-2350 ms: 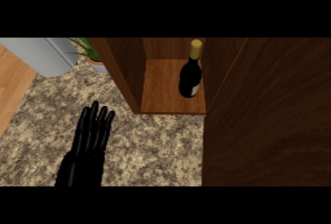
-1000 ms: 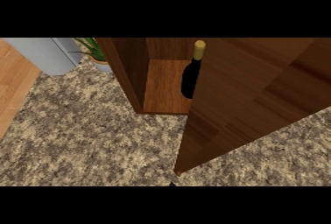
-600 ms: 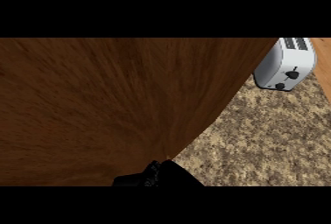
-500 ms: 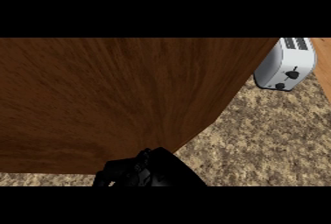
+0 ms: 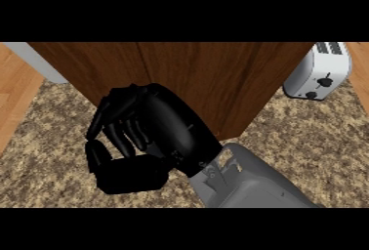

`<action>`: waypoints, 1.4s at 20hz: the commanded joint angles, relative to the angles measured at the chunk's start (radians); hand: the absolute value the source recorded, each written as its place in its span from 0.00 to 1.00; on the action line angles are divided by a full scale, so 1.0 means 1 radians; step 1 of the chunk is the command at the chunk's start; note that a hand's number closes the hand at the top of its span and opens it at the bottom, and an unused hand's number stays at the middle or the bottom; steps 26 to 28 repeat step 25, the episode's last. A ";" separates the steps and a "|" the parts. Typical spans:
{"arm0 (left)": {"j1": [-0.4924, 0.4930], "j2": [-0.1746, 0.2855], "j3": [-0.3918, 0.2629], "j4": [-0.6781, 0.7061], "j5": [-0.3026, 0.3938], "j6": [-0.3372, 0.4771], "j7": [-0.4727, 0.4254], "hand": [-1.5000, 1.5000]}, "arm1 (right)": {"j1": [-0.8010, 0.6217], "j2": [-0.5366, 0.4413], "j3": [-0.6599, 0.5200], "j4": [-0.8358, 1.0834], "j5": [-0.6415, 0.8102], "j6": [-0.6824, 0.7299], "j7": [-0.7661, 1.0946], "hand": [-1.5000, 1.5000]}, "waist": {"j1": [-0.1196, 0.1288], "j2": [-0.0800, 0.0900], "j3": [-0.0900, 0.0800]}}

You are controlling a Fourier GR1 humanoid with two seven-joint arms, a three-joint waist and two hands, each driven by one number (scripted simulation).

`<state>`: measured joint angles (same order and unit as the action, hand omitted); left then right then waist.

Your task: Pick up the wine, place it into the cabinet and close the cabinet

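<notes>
The wooden cabinet (image 5: 209, 78) stands at the back of the counter with its single door nearly closed but still slightly ajar. The wine bottle is hidden behind the door. My right hand (image 5: 155, 132) is at the cabinet's lower left front, its forearm (image 5: 249, 188) coming in from the lower right. Its fingers (image 5: 119, 124) are relaxed and slightly bent, pointing down and left, with the thumb (image 5: 133, 176) below them and nothing held. The left hand does not show.
A white toaster (image 5: 317, 73) stands to the right of the cabinet. A grey object (image 5: 43, 66) sits at the back left. The speckled stone counter (image 5: 310, 141) ends at a wooden strip (image 5: 10, 97) on the left.
The cabinet door has swung most of the way shut over the wine bottle. My right hand has come into view in front of the cabinet, and the door has swung away from the view.
</notes>
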<state>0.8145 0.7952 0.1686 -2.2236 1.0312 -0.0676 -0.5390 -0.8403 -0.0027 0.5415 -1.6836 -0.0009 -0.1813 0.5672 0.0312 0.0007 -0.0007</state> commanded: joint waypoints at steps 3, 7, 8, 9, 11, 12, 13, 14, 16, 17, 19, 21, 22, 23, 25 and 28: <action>-0.056 -0.036 -0.053 -0.015 -0.044 0.039 0.080 0.00 | -0.084 0.003 -0.128 0.238 0.013 0.059 -0.146 1.00 | -0.014 0.004 0.001; -0.111 -0.037 -0.045 -0.055 -0.024 0.073 0.167 0.00 | -0.096 -0.014 -0.198 0.286 -0.005 0.105 -0.180 1.00 | -0.020 0.002 0.001; -0.065 -0.066 -0.088 -0.089 -0.071 0.056 0.144 0.00 | -0.121 -0.025 -0.221 0.369 -0.012 0.129 -0.201 1.00 | -0.008 0.003 0.001; -0.131 -0.088 -0.143 -0.041 -0.124 0.088 0.132 0.00 | -0.119 -0.051 -0.244 0.373 -0.032 0.171 -0.247 1.00 | -0.020 0.005 0.001; -0.147 -0.087 -0.153 0.002 -0.121 0.053 0.134 0.00 | -0.129 -0.071 -0.274 0.428 -0.027 0.176 -0.288 1.00 | -0.018 0.008 0.000; -0.216 -0.088 -0.169 0.005 -0.122 0.119 0.171 0.00 | -0.145 -0.047 -0.254 0.398 -0.014 0.166 -0.253 1.00 | -0.031 0.006 0.000; -0.172 -0.077 -0.153 -0.036 -0.117 0.116 0.183 0.00 | -0.161 -0.086 -0.293 0.451 -0.027 0.194 -0.287 1.00 | -0.017 0.008 0.001; -0.214 -0.087 -0.164 0.007 -0.119 0.113 0.172 0.00 | -0.162 -0.083 -0.285 0.481 -0.003 0.180 -0.325 1.00 | -0.021 0.012 0.000; -0.257 -0.123 -0.230 0.015 -0.174 0.157 0.158 0.00 | -0.158 -0.106 -0.305 0.483 -0.030 0.212 -0.340 1.00 | -0.035 0.016 0.000; -0.243 -0.135 -0.252 -0.010 -0.180 0.166 0.163 0.00 | -0.149 -0.114 -0.292 0.489 0.002 0.193 -0.351 1.00 | -0.030 0.013 0.001; -0.303 -0.116 -0.201 0.026 -0.143 0.184 0.191 0.00 | -0.193 -0.138 -0.329 0.513 -0.025 0.223 -0.345 1.00 | -0.033 0.017 0.000; -0.299 -0.138 -0.252 0.042 -0.179 0.183 0.180 0.00 | -0.175 -0.159 -0.343 0.524 -0.032 0.233 -0.389 1.00 | -0.030 0.019 0.000; -0.350 -0.146 -0.254 0.061 -0.184 0.215 0.188 0.00 | -0.189 -0.123 -0.326 0.516 -0.028 0.214 -0.374 1.00 | -0.041 0.017 0.000; -0.334 -0.150 -0.264 0.036 -0.194 0.217 0.186 0.00 | -0.204 -0.139 -0.340 0.550 -0.028 0.219 -0.368 1.00 | -0.025 0.018 0.000; -0.359 -0.162 -0.289 0.052 -0.213 0.230 0.189 0.00 | -0.183 -0.116 -0.321 0.564 -0.014 0.199 -0.398 1.00 | -0.028 0.020 0.000; -0.359 -0.162 -0.289 0.052 -0.213 0.230 0.189 0.00 | -0.183 -0.116 -0.321 0.564 -0.014 0.199 -0.398 1.00 | -0.028 0.020 0.000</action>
